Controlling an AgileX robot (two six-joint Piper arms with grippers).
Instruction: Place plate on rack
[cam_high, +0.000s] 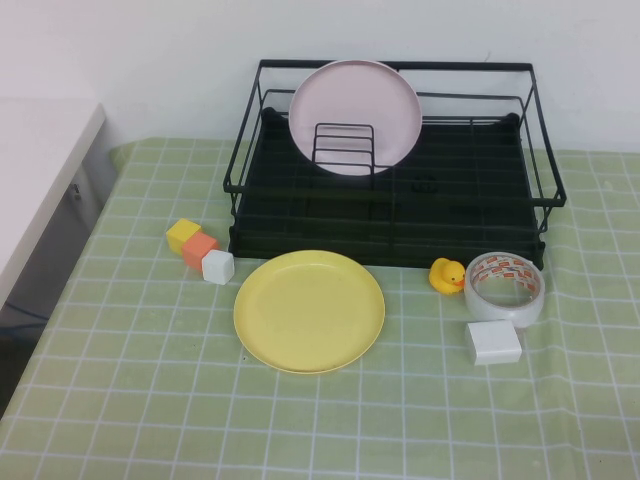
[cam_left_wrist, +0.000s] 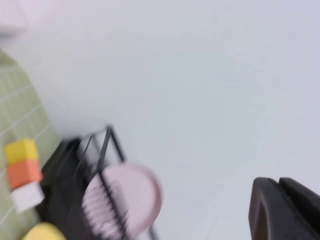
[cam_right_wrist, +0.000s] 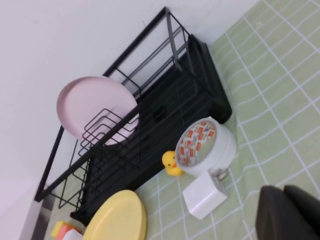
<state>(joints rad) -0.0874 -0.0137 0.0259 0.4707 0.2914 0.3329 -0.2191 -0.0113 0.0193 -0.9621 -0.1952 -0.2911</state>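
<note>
The yellow plate (cam_high: 310, 311) lies flat on the green checked cloth, just in front of the black wire rack (cam_high: 390, 240). A pale pink plate (cam_high: 355, 115) stands upright in the rack's dividers at the back. Neither arm shows in the high view. My left gripper (cam_left_wrist: 278, 181) is raised, facing the wall, its fingers together and empty; the rack (cam_left_wrist: 65, 185) and the plate's edge (cam_left_wrist: 44, 232) are far off in its view. My right gripper (cam_right_wrist: 283, 189) is above the cloth to the right of the rack (cam_right_wrist: 165, 115) and far from the plate (cam_right_wrist: 116, 220), fingers together and empty.
A yellow rubber duck (cam_high: 447, 275), a roll of tape (cam_high: 505, 288) and a white charger block (cam_high: 494, 343) lie right of the plate. Yellow (cam_high: 183, 234), orange (cam_high: 200, 248) and white (cam_high: 217, 266) cubes lie to its left. A white table (cam_high: 40, 170) adjoins the left edge.
</note>
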